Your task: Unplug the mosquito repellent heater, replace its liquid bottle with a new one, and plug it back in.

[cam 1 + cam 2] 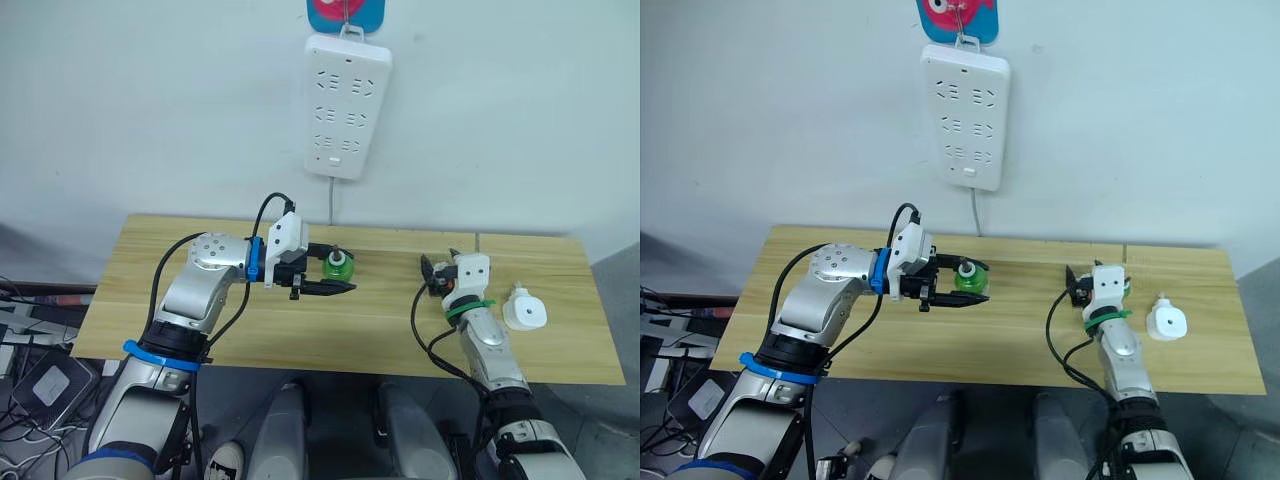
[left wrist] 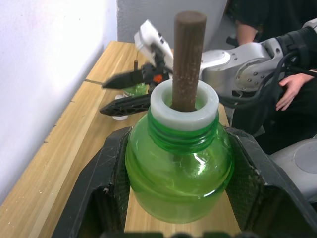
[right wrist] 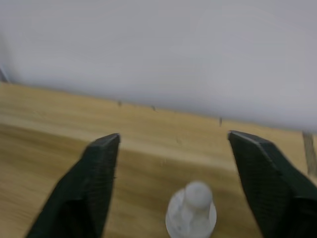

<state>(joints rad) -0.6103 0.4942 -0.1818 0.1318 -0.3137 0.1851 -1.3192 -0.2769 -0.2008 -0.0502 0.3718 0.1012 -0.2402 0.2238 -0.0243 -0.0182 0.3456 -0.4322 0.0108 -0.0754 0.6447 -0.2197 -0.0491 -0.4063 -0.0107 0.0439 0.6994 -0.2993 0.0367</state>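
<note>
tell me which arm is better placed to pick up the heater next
Right. The right gripper is open, empty and on the same side as the mosquito repellent heater; the left gripper is shut on the green bottle, farther off.

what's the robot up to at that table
It's swapping the liquid bottle of a mosquito repellent heater, which lies unplugged on the wooden table by its right arm. The left claw is shut on a green bottle with a brown wick. The right claw is open over a small white cap-like piece. The wall power strip is free.
</note>
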